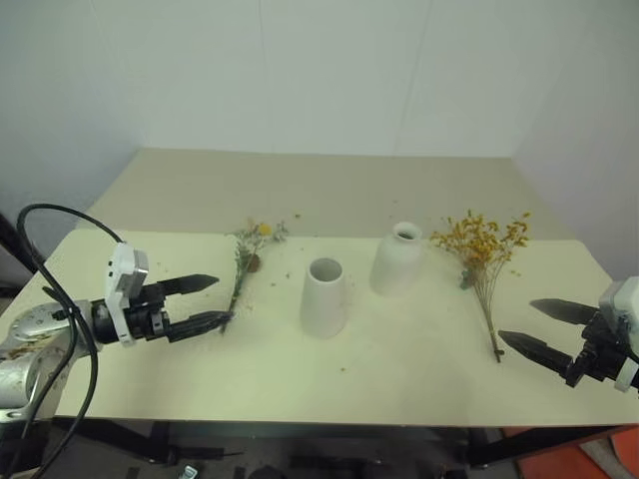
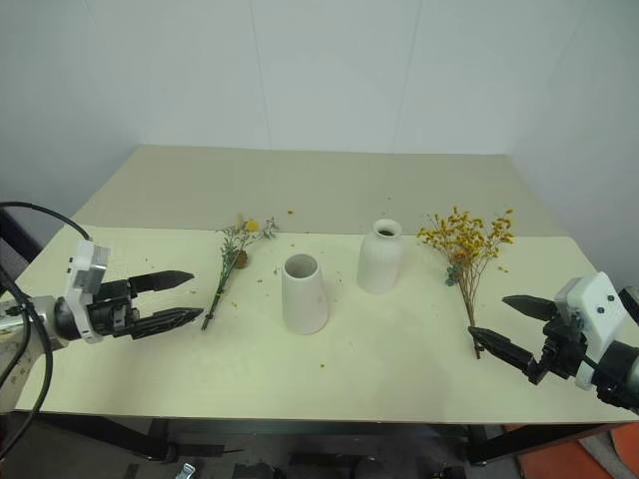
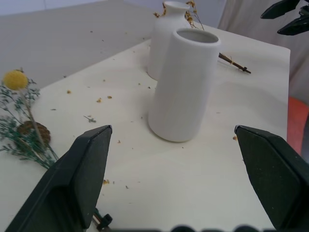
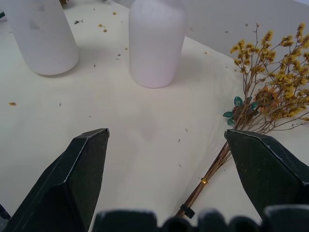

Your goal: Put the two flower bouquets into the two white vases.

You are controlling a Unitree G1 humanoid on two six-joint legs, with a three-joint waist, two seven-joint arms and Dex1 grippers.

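1. Both bouquets lie flat on the tabletop [image 1: 399, 369]: grey-green sprig bunch [image 1: 243, 261] toward its left edge, yellow bunch [image 1: 483, 261] toward its right; cone vase [image 1: 323, 296] and bottle vase [image 1: 398, 258] stand mid-table
2. Left gripper [image 1: 200, 302] and right gripper [image 1: 539, 328] hang spread wide, empty
3. Pinch each bunch low on its stems, then lift the heads upright before lowering

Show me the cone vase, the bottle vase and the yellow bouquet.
cone vase [image 1: 323, 299], left eye view, middle of its wall
bottle vase [image 1: 398, 264], left eye view, its rounded body
yellow bouquet [image 1: 481, 239], left eye view, its blossom head
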